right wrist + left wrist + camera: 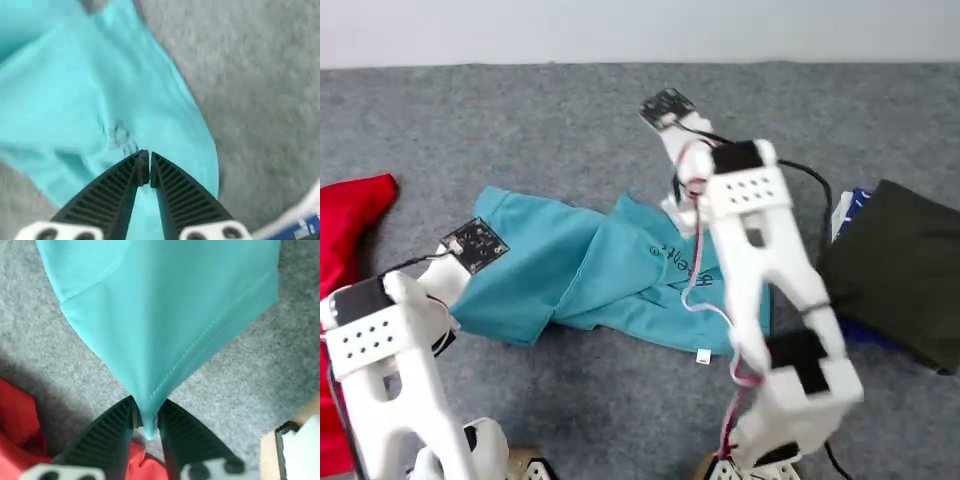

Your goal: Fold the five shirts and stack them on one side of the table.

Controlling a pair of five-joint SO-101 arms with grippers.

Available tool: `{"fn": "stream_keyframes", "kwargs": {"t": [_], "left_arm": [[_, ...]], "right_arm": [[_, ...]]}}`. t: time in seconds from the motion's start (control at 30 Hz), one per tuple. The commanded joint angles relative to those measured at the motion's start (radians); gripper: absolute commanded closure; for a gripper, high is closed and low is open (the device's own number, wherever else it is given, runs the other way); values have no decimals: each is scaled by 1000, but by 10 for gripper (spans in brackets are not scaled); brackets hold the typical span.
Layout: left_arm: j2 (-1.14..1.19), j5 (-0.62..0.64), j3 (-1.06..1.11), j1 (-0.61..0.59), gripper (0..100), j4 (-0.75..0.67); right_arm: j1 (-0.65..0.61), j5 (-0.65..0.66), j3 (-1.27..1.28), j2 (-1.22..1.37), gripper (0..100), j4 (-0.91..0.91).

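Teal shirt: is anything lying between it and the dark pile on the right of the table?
Nothing visible lies between them: only a bare strip of grey table separates the teal shirt from the dark pile. The right arm does stand over that strip.

The left arm (382, 345) rises from its base at the near edge and bends forward, wrist low. Its left hand (148, 409) points outward and downward, with the two black ribbed fingers (112, 432) pressed together on a fold of the teal shirt (160, 315), pinching the cloth right at their tips. The right arm (765, 265) stretches much farther out from its own base, with the long white link sloping forward to a wrist turned downward, and the right hand (144, 164) has its fingers drawn in until the tips meet.
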Motion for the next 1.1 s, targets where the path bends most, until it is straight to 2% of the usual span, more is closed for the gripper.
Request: {"fn": "stream_keyframes", "kwargs": {"t": [0.0, 0.17, 0.37, 0.53, 0.67, 0.97, 1.07], "left_arm": [[-54, 6, 12, -8, 987, 11], [-94, 6, 44, -8, 987, 11], [-118, 6, 50, -8, 987, 11], [-118, 9, 50, -9, 987, 11], [-118, 44, 47, -9, 987, 11], [-118, 48, 48, -9, 987, 11], [-115, 48, 50, -8, 987, 9]], "right_arm": [[-41, -58, -253, 166, 987, 2], [-82, -83, -546, 412, 981, 61], [-122, -107, -873, 645, 834, 166], [-157, -114, -1074, 797, 820, 216], [-173, -115, -1157, 894, 819, 214], [-157, -109, -1175, 1020, 824, 202], [-159, -52, -1171, 1017, 879, 205]]}}
